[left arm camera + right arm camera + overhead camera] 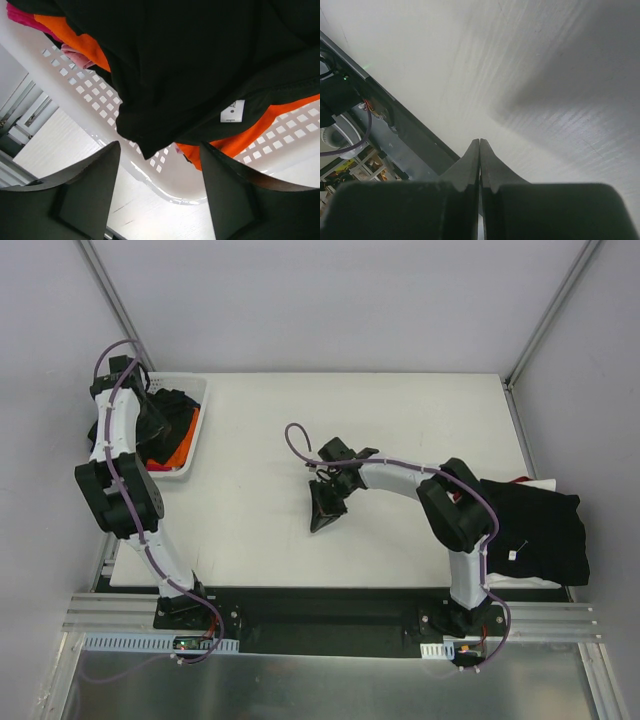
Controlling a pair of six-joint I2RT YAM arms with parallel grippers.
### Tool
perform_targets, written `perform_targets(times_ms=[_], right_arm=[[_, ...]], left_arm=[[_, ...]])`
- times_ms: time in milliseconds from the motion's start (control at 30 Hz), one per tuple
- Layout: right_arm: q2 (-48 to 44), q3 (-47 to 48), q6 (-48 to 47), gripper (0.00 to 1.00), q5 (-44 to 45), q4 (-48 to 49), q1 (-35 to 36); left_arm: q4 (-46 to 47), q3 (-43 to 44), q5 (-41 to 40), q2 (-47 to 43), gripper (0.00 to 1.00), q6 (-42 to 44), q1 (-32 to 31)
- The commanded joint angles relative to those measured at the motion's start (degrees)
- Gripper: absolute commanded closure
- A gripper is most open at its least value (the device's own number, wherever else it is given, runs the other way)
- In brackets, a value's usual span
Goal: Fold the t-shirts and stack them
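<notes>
Spread wide and gripping nothing, the left gripper hovers just over a black t-shirt heaped on an orange t-shirt in the white basket. Mid-table, the right gripper is pinched closed, holding nothing. Another pile of black t-shirts lies at the table's right edge.

black, orange, pink t-shirts; white lattice basket; white table

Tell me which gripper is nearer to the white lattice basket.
Left. The left gripper hangs open right at the basket, beside the black shirt draped over its wall. The right gripper is shut above the table near the middle, well away from the basket.
</notes>
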Motion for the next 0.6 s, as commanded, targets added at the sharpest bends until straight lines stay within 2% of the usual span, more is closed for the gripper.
perform_targets(times_ms=[0,67,400,567], right_arm=[[-3.0,-0.5,-0.4,0.99,-0.6,0.7,-1.4],[-3.2,-0.6,-0.7,0.99,-0.9,0.2,-1.9],[-3.4,0.7,-3.3,0.99,-0.8,-3.6,-3.8],[-3.0,1.3,-3.5,0.99,-0.8,-4.4,-4.1]], left_arm=[[1.1,1.5,-1.8,1.5,0.45,1.9,1.1],[1.0,2.7,-1.7,2.0,0.48,2.5,1.1],[0.5,3.7,-5.8,2.0,0.47,4.6,2.1],[0.5,2.6,-4.5,1.3,0.45,4.2,2.9]])
